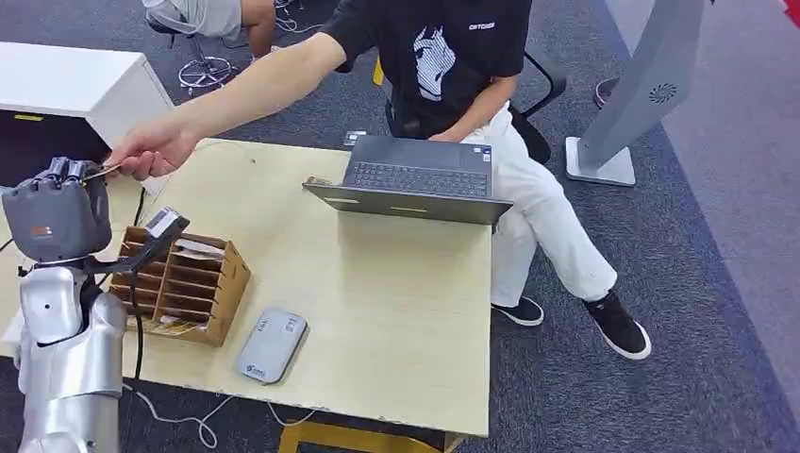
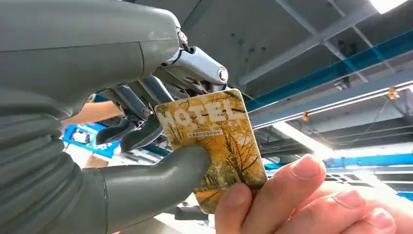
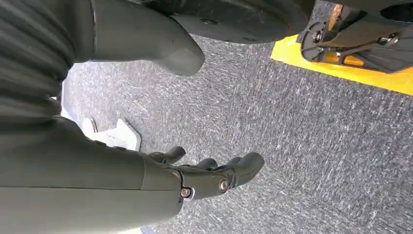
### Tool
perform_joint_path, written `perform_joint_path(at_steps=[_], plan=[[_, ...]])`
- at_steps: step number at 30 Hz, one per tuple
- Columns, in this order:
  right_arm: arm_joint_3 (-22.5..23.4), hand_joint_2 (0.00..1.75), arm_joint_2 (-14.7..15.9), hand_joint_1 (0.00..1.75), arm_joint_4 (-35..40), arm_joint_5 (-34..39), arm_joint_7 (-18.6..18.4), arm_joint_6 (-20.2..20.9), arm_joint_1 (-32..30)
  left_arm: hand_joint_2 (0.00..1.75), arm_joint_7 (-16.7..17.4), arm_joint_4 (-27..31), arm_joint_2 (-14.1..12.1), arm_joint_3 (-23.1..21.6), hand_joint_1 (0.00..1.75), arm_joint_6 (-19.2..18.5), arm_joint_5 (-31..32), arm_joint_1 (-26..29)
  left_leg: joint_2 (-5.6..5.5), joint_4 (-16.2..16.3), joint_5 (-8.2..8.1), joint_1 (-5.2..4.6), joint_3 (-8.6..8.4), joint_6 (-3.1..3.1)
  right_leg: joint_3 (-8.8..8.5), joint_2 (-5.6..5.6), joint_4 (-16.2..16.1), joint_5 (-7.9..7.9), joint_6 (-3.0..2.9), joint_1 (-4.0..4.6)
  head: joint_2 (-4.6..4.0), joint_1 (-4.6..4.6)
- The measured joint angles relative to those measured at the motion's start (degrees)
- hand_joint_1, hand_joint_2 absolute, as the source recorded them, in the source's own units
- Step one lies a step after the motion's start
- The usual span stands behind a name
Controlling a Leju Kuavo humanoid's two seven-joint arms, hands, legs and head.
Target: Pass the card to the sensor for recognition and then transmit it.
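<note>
My left hand (image 1: 58, 212) is raised over the left end of the table, and its thumb and fingers pinch a yellow card (image 2: 219, 141) printed HOTEL. The card (image 1: 102, 172) shows as a thin edge in the head view. A person's hand (image 1: 151, 149) reaches across from behind the table, and its fingers (image 2: 292, 200) pinch the card's free corner. The grey card reader (image 1: 272, 344) lies flat near the table's front edge, well away from the card. My right hand (image 3: 195, 175) hangs over grey carpet, fingers apart, holding nothing.
A wooden slotted card rack (image 1: 179, 283) stands beside my left arm, with a black cable running past it. An open laptop (image 1: 415, 179) sits at the far side of the table (image 1: 396, 311), in front of the seated person. A white cabinet (image 1: 66, 80) is at far left.
</note>
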State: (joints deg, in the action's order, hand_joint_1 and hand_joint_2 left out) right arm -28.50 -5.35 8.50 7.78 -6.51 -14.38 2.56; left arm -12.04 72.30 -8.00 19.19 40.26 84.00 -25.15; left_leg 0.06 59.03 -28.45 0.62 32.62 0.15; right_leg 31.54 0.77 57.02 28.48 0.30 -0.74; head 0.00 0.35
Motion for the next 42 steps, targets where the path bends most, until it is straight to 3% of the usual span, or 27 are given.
perform_joint_path(at_steps=[2,3,4,9,14,16,19,22,27,29,32,36,38,42], plan=[[0.0,1.75,0.0,0.0,0.0,-0.02,0.02,0.0,0.0,1.75,-0.9,0.0,0.07,0.09,1.75,0.0,-0.24,-0.11,0.01,0.0,0.0,0.0,0.0,0.0,0.01,0.01,0.0,0.0,0.0,0.0,0.0,0.0],[0.0,1.75,0.0,0.0,0.0,-0.02,0.02,0.0,0.01,1.75,-1.9,0.0,0.18,0.3,0.45,0.0,-0.7,-0.16,0.01,0.0,0.0,0.0,0.0,0.0,0.01,0.02,0.0,0.0,0.0,0.0,0.0,0.02],[0.0,1.75,0.02,0.0,0.0,-0.04,0.02,0.0,0.01,1.75,-3.18,0.0,0.33,0.74,0.0,0.0,-1.35,-0.24,0.02,0.0,0.0,0.0,0.0,0.0,0.01,0.03,0.0,0.0,0.0,0.0,0.0,0.02],[0.0,1.75,0.02,0.0,0.0,0.04,0.04,-0.07,0.04,1.75,-12.68,-1.46,3.01,6.52,0.0,0.0,-6.88,-1.91,-0.02,0.0,0.0,0.0,0.01,0.0,0.02,-0.02,-0.01,0.0,0.0,0.0,0.0,0.02],[0.02,1.75,0.04,0.0,0.0,1.03,0.0,-0.17,0.09,1.75,-11.51,-9.58,4.22,8.53,0.0,-0.54,-16.89,-5.28,-0.04,0.01,0.01,0.0,-0.01,-0.01,0.02,-0.06,-0.01,-0.03,-0.02,0.0,0.0,0.0],[0.02,1.75,0.07,0.0,0.0,1.09,0.07,-0.17,0.08,1.75,-7.39,-11.98,3.16,4.98,0.0,-2.07,-25.16,-6.15,-0.01,0.02,0.05,0.01,-0.01,-0.01,0.03,-0.04,0.0,-0.07,-0.04,0.0,0.0,0.02],[0.02,1.75,0.11,0.0,0.0,1.27,0.09,-0.17,0.02,1.75,-1.64,-11.69,0.17,-4.01,0.0,-4.27,-32.66,-7.13,-0.02,0.02,0.06,0.02,0.01,-0.01,0.02,-0.03,0.01,-0.08,-0.06,0.01,0.0,0.02],[0.02,1.75,0.11,0.0,0.0,1.86,0.11,-0.24,0.02,1.75,0.78,-7.99,-2.61,-10.74,0.0,-7.01,-38.59,-7.65,0.01,0.02,0.05,0.01,0.01,-0.01,0.03,0.0,0.01,-0.08,-0.06,0.01,0.0,0.02],[0.04,1.75,0.11,0.0,0.0,1.97,0.13,-0.28,0.0,1.75,1.83,-3.3,-5.25,-16.72,0.0,-9.1,-42.02,-7.92,-0.01,0.02,0.04,0.0,0.01,-0.01,0.03,-0.01,0.0,-0.07,-0.05,0.0,0.0,0.02],[0.11,1.75,0.11,0.0,0.0,2.36,0.17,-0.52,-0.02,1.75,2.55,-1.47,-6.49,-18.33,0.0,-15.86,-46.56,-7.9,0.0,0.02,0.04,0.0,0.01,-0.01,0.03,0.0,0.0,-0.07,-0.05,0.0,0.0,0.02],[0.39,1.75,0.11,0.0,0.0,3.13,0.57,-0.83,-0.23,1.75,4.39,2.45,-9.97,-21.49,0.0,-31.69,-55.24,-7.92,0.01,0.02,0.05,0.04,0.01,-0.02,0.05,0.01,0.01,-0.08,-0.06,0.01,0.0,0.0],[1.03,1.75,0.11,0.0,-0.02,3.87,1.09,-0.83,-0.65,1.75,9.58,9.6,-18.34,-26.37,0.0,-51.5,-67.06,-11.72,0.07,0.02,0.07,0.11,0.07,-0.05,0.15,0.08,0.03,-0.1,-0.1,0.05,0.0,0.04],[1.16,1.75,0.11,0.0,-0.02,4.11,1.09,-0.74,-0.72,1.75,12.42,11.45,-21.98,-28.04,0.0,-57.12,-71.33,-16.08,0.06,0.02,0.07,0.1,0.08,-0.05,0.17,0.07,0.03,-0.1,-0.1,0.06,0.0,0.02],[1.57,1.75,0.11,0.0,-0.02,4.24,1.25,-0.57,-0.69,1.75,17.09,12.66,-26.85,-32.27,0.0,-64.62,-79.64,-25.7,0.08,0.01,0.07,0.09,0.11,-0.05,0.17,0.09,0.05,-0.1,-0.1,0.06,0.0,0.02]])
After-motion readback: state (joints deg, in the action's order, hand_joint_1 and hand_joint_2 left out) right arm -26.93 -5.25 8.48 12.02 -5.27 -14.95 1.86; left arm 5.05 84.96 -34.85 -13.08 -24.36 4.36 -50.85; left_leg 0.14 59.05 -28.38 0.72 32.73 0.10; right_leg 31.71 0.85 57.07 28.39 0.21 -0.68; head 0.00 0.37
